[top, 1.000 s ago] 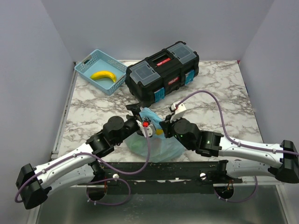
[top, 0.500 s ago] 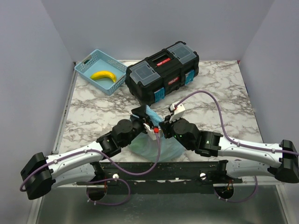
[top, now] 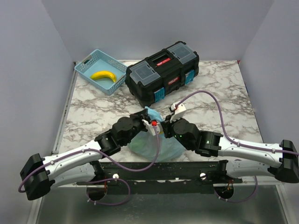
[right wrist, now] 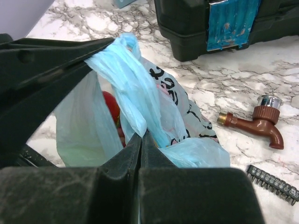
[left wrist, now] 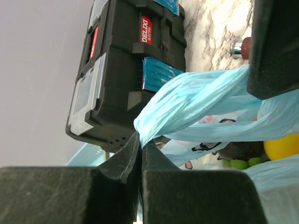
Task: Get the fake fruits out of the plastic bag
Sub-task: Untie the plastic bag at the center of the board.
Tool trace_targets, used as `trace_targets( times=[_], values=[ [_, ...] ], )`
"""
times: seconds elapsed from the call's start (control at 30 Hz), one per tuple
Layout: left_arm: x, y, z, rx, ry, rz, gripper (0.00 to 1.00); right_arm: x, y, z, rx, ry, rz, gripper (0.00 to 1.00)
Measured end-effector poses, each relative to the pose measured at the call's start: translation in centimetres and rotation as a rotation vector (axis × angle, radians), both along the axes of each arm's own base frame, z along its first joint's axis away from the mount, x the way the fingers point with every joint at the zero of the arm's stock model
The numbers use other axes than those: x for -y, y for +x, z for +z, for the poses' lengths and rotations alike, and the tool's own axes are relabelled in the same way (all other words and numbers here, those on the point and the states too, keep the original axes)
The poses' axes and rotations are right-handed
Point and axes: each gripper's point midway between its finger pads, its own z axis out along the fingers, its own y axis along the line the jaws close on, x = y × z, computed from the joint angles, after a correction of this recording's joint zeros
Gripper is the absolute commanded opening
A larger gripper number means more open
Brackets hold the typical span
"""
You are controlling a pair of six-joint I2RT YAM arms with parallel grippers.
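Note:
The light-blue plastic bag (top: pixel 154 143) sits on the marble table near the front edge, between both arms. My left gripper (top: pixel 148 122) is shut on a twisted strip of the bag (left wrist: pixel 201 98) near its top; its tips (left wrist: pixel 140 140) pinch the film. My right gripper (right wrist: pixel 141 136) is shut on another fold of the bag (right wrist: pixel 140 88), right beside the left one. Inside the bag show fake fruits: a red one (right wrist: pixel 111 107), a yellow one (left wrist: pixel 282 147) and a green one (left wrist: pixel 240 163).
A black toolbox (top: pixel 161 72) stands just behind the bag. A light-blue lattice basket (top: pixel 88 63) at the back left holds a yellow banana (top: pixel 103 75). A brown tap piece (right wrist: pixel 261 123) and a strip of screwdriver bits (right wrist: pixel 273 184) lie right of the bag.
My left gripper has moved right onto the bag's top and closed from open onto the film. The right gripper has kept its grip and its place.

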Motion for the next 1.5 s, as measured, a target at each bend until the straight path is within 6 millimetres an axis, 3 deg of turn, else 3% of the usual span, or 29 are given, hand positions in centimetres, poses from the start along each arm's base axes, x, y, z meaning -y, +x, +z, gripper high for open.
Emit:
trace_targets(
  times=[0.37, 0.6, 0.8, 0.9, 1.0, 1.1, 1.23, 1.4, 1.5],
  values=[
    [-1.4, -2.7, 2.2, -0.285, -0.337, 0.035, 0.0, 1.3, 0.6, 0.1, -0.009, 0.052, -0.099, 0.01],
    [-3.6, -2.7, 3.1, -0.448, -0.636, 0.129, 0.0, 4.1, 0.9, 0.5, -0.032, 0.15, -0.236, 0.01],
    [-5.5, -1.6, 2.6, -0.585, -0.952, 0.24, 0.0, 8.9, 0.1, 0.7, -0.125, 0.495, -0.427, 0.01],
    [-6.8, -0.7, 2.7, -0.646, -1.153, 0.294, 0.0, 12.0, -0.6, -1.0, -0.154, 0.717, -0.483, 0.01],
    [-7.0, -0.4, 2.5, -0.727, -1.299, 0.3, 0.0, 13.5, -1.1, -1.8, -0.173, 0.876, -0.484, 0.01],
    [-6.9, -0.3, 1.9, -0.831, -1.421, 0.313, 0.0, 14.5, -1.6, -0.8, -0.166, 1.015, -0.449, 0.01],
    [-6.6, -0.2, 2.0, -0.951, -1.555, 0.322, 0.0, 15.0, -1.7, 0.3, -0.144, 1.063, -0.429, 0.03],
    [-6.9, -0.3, 2.2, -1.021, -1.685, 0.322, 0.0, 14.1, -1.3, -0.8, -0.148, 0.958, -0.451, 0.03],
    [-7.2, -0.5, 2.6, -1.035, -1.735, 0.309, 0.0, 13.5, -1.2, -1.2, -0.152, 0.914, -0.459, 0.15]
  ],
)
